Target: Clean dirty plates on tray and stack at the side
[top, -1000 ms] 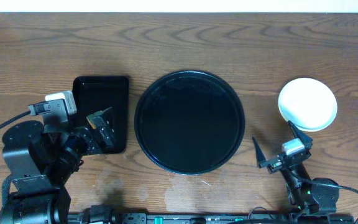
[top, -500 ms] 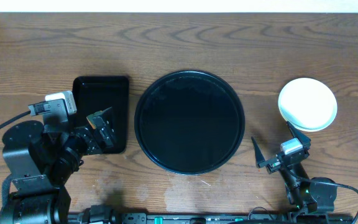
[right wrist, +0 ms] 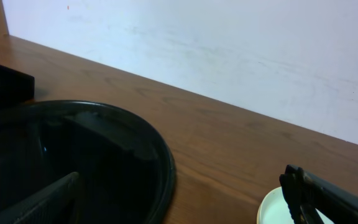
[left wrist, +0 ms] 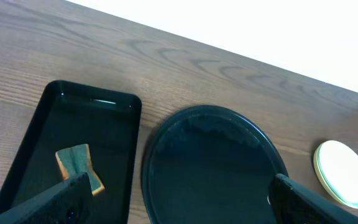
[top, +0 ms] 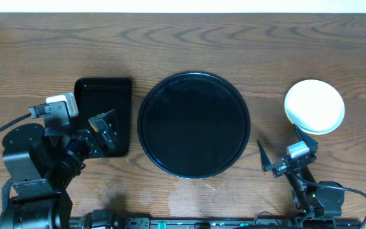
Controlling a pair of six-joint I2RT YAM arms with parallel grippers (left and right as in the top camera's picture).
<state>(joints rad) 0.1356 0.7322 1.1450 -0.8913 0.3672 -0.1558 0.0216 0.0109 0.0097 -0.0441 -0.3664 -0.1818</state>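
The large round black tray (top: 194, 124) lies at the table's middle with nothing on it; it also shows in the left wrist view (left wrist: 213, 168) and the right wrist view (right wrist: 73, 155). The plates (top: 314, 106) sit stacked to the right of the tray, a pale one on top; the stack also shows in the left wrist view (left wrist: 345, 173) and at the edge of the right wrist view (right wrist: 271, 210). My left gripper (top: 104, 132) is open and empty, over the small rectangular tray. My right gripper (top: 283, 151) is open and empty, just in front of the plate stack.
A small rectangular black tray (top: 103, 95) stands left of the round tray and holds a sponge with a green top (left wrist: 78, 167). A white wall (right wrist: 229, 50) runs behind the wooden table (top: 189, 44).
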